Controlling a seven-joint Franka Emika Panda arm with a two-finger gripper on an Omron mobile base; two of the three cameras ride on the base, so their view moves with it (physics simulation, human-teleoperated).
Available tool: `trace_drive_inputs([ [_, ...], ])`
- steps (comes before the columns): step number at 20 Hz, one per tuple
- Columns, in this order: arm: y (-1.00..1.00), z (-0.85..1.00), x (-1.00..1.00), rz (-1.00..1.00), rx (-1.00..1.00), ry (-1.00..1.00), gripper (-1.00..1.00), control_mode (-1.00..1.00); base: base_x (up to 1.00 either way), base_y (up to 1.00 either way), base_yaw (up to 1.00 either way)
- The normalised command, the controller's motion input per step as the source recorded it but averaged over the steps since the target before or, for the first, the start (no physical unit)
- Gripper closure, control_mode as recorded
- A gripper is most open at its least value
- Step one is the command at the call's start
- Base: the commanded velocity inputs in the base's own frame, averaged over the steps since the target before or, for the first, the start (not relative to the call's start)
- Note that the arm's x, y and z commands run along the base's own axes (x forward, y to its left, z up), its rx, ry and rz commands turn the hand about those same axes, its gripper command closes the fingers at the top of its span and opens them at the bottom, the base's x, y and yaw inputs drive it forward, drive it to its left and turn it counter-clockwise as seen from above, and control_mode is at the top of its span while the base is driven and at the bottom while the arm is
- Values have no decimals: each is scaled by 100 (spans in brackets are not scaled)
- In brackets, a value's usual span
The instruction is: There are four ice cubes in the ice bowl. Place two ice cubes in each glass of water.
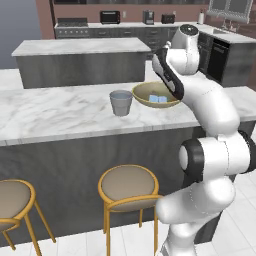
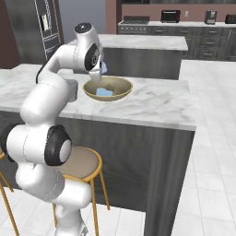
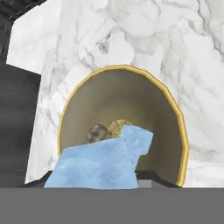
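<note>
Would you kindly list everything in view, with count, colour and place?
Bowl: one, olive-tan with a yellow rim, on the near counter.
Ice cubes: pale blue; a cluster in the bowl, count unclear; one at the gripper.
Glass: one seen clearly, grey-blue, left of the bowl.
Counter: white marble, dark base; a second island behind.
Stools: two, yellow frames, tan seats, in front of the counter.
Appliances: dark, along the back wall.
Gripper: one, above the bowl, shut on an ice cube.
</note>
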Motion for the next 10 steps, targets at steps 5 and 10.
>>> trace_drive_inputs([
  [5,51,60,1,24,-1,-8,100,-100,0,0,0],
  [10,27,22,28,50,-15,39,100,-100,0,0,0],
])
